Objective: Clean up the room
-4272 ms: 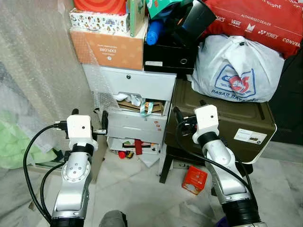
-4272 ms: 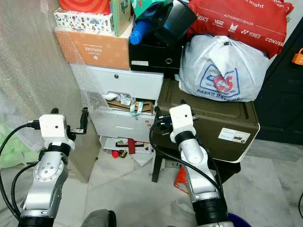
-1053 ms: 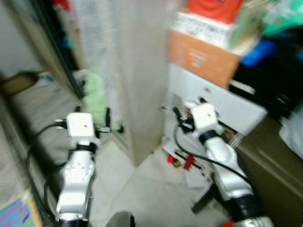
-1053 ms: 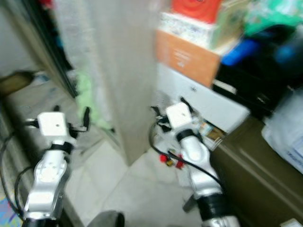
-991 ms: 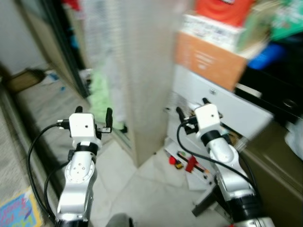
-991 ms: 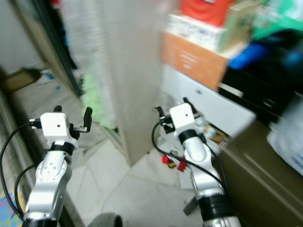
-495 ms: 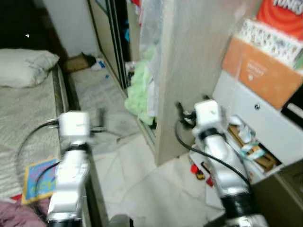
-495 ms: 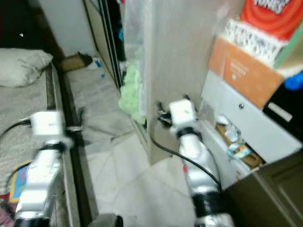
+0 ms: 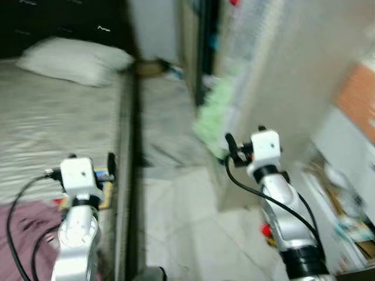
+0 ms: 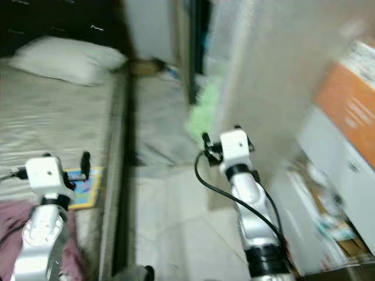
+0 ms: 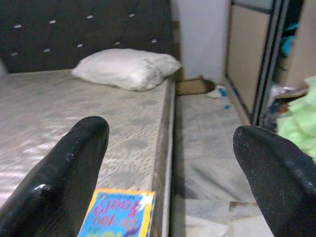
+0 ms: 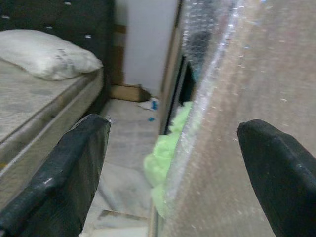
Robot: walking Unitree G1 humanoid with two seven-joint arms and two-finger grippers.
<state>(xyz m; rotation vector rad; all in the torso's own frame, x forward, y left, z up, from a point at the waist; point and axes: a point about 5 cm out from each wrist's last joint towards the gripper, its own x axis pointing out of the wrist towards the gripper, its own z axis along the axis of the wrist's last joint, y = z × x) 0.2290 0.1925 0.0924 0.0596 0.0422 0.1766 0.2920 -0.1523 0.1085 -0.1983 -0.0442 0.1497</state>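
Both arms raised in front of the body, nothing carried. Left gripper [image 11: 168, 148] over the bed [image 9: 53, 117] edge, fingers [image 11: 64, 168] spread wide and empty. Right gripper [image 12: 173, 148] out toward the gap by the wardrobe, fingers [image 12: 64, 173] also wide, nothing between them. Head views are blurred, so I judge the robot is turning or walking, scanning for what to tidy; arms held up and ready, not reaching.

Things that look out of place, candidates for the clean-up:
- colourful book [image 11: 116, 215] lying flat on the mattress near its edge, just below the left gripper
- maroon cloth [image 9: 23, 234] on the bed nearer the robot, beside the left arm
- green cloth heap [image 12: 165, 158] on the floor at the foot of the bubble-wrapped panel [image 12: 247, 98]
- small litter on the floor by the far wall, too small to name

Pillow [image 11: 126, 66] at the head of the bed, seemingly where it belongs.

Left wrist view gives the book cover sharp; head views give it as a smear. Right wrist view shows the bubble wrap texture and the dark wardrobe opening behind the green heap. Head views alone take in the drawers [image 10: 345, 175] on the right.
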